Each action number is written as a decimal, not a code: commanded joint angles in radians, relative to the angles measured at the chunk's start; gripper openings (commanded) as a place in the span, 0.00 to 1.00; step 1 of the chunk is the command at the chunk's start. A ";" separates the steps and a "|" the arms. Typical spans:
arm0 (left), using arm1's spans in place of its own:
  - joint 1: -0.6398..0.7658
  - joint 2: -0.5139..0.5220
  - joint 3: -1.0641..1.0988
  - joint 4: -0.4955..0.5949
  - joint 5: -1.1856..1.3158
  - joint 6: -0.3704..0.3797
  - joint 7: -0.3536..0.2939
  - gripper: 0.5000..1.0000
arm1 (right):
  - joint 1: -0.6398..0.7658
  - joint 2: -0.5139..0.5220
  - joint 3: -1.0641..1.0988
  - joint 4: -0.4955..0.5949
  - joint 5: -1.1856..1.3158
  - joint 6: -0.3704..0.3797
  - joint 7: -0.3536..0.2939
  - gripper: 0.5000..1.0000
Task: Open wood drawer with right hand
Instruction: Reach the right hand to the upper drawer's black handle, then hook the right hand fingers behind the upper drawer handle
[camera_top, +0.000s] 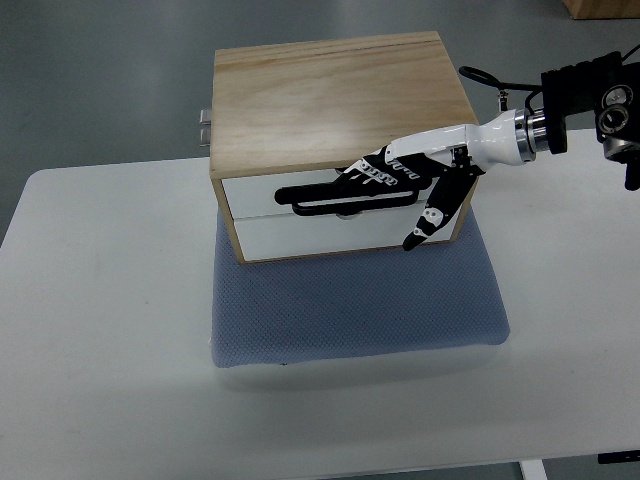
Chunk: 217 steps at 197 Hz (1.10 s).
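A light wooden box (330, 100) with two white drawer fronts stands on a blue-grey mat (350, 305). Both the upper drawer (258, 192) and the lower drawer (320, 236) sit flush with the box. My right hand (350, 215) reaches in from the right and lies across the upper drawer front. One black finger stretches out to the left to the middle of the drawer's handle. The thumb (428, 222) points down over the lower drawer's right end. The handle, a long black bar, shows just under the fingers, and I cannot tell whether they hook it. The left hand is out of view.
The mat lies on a white table (100, 300) over a grey floor. A small metal fitting (204, 125) sticks out of the box's back left side. A brown object (600, 8) shows at the top right corner. Black cables (490, 80) trail behind the right wrist.
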 joint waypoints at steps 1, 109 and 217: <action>0.000 0.000 0.000 0.001 0.000 0.000 0.000 1.00 | -0.008 0.004 0.000 0.000 -0.003 -0.017 -0.001 0.89; 0.000 0.000 0.000 0.001 0.000 0.000 0.000 1.00 | -0.030 0.021 0.001 0.005 -0.023 -0.025 -0.001 0.89; 0.000 0.000 0.000 -0.001 0.000 0.000 0.000 1.00 | -0.019 0.001 -0.034 0.097 -0.018 -0.019 -0.029 0.89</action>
